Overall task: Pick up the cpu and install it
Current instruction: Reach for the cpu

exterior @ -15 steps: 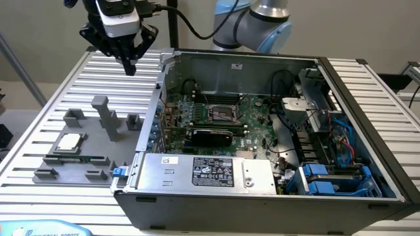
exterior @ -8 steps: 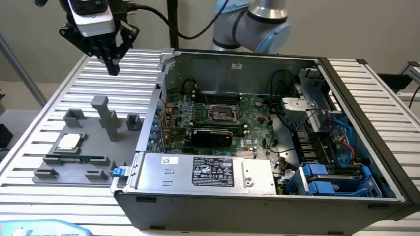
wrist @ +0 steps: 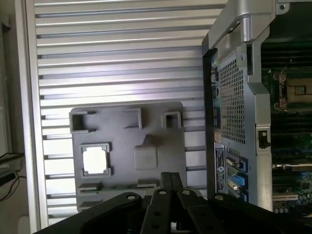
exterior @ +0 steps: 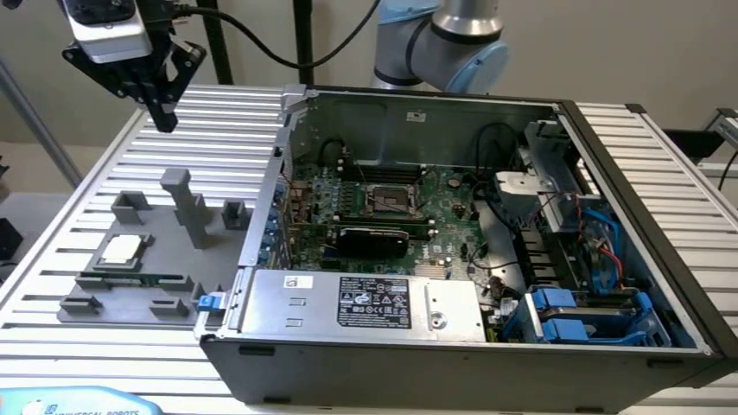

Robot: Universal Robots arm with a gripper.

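Note:
The cpu [exterior: 121, 251], a small square chip with a silvery-white top, lies in a recess of the grey fixture plate [exterior: 150, 298] at the exterior view's left. In the wrist view the cpu [wrist: 95, 160] glares white on that plate [wrist: 146, 131]. My gripper [exterior: 166, 119] hangs high above the slatted table, well above the fixture, fingers pressed together and holding nothing. Its black fingers [wrist: 165, 183] come to a point over the plate's edge. The motherboard's cpu socket [exterior: 386, 201] sits uncovered inside the open computer case [exterior: 461, 346].
A long green memory stick [exterior: 133, 280] lies on the fixture in front of the cpu, among grey upright blocks [exterior: 185, 207]. The case wall [wrist: 234, 97] stands beside the fixture. The power supply [exterior: 369, 303] and blue drive bays [exterior: 576, 316] fill the case front.

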